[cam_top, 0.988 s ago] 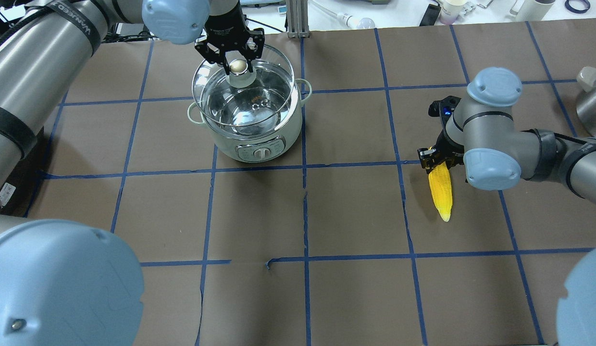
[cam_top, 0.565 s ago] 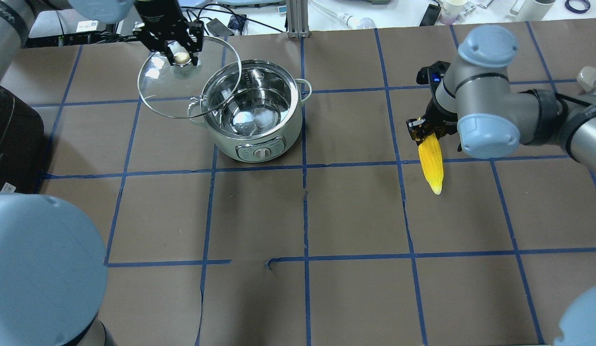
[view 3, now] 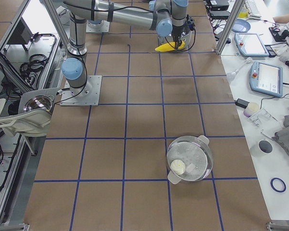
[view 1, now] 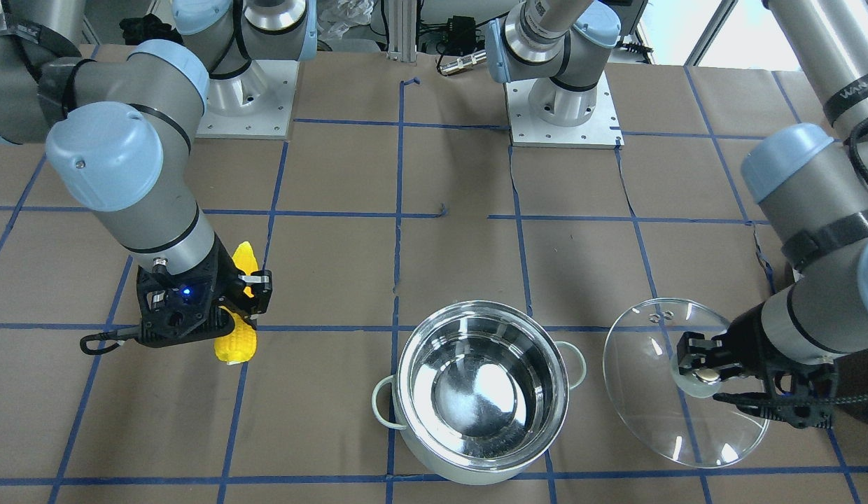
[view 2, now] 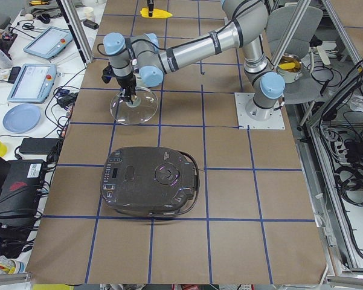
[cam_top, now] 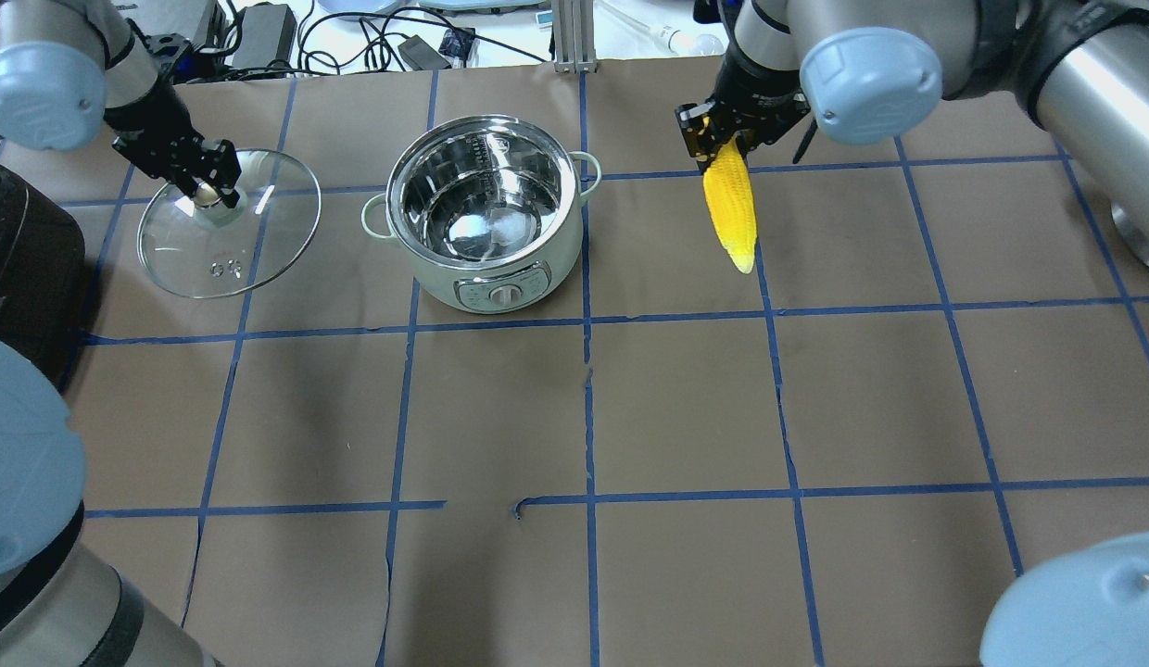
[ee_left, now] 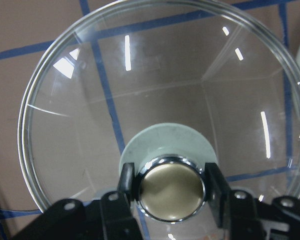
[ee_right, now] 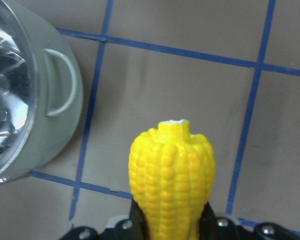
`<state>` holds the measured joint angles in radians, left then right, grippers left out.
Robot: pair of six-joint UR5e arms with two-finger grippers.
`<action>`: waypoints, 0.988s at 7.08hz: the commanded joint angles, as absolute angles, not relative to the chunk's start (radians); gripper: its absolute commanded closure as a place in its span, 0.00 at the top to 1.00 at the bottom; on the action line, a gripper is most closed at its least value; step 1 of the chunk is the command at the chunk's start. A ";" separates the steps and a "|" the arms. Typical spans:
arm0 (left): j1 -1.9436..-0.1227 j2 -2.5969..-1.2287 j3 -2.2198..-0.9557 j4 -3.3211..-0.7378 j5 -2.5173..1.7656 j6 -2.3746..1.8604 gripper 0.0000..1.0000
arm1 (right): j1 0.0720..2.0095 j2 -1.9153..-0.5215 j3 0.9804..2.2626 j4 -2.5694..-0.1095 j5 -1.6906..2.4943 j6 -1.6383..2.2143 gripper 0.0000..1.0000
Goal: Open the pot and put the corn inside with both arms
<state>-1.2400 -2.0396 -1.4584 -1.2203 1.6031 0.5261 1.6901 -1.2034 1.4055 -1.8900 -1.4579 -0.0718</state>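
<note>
You're getting the lid off and bringing the corn in.
Your left gripper [cam_top: 207,192], clenched on the lid [cam_top: 250,250] knob [ee_left: 172,187], is now holding it left of the pot [cam_top: 445,278], not over it. Your right gripper [cam_top: 723,141], grasping the corn [cam_top: 732,208], is carrying it nearer the pot's right.

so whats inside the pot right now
Nothing: the pot shows only bare steel bottom and walls. Its lid is off, in the left end effector; the corn is outside, in the right end effector. Overhead, the rim hides the near inner wall.
</note>
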 commanded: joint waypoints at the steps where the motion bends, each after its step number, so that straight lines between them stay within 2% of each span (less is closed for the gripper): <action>1: -1.181 -1.970 -1.696 -0.995 1.605 0.555 0.00 | 1.797 -1.087 1.184 -1.835 -1.457 0.069 0.26; 3: -1.166 -1.933 -1.796 -0.953 1.603 0.539 0.00 | 1.871 -0.984 1.038 -1.806 -1.485 0.220 0.27; 6: -1.170 -1.930 -1.825 -0.953 1.595 0.540 0.00 | 1.969 -0.841 0.864 -1.789 -1.483 0.502 0.30; 7: -1.173 -1.931 -1.824 -0.950 1.592 0.543 0.00 | 1.985 -0.809 0.856 -1.804 -1.485 0.518 0.30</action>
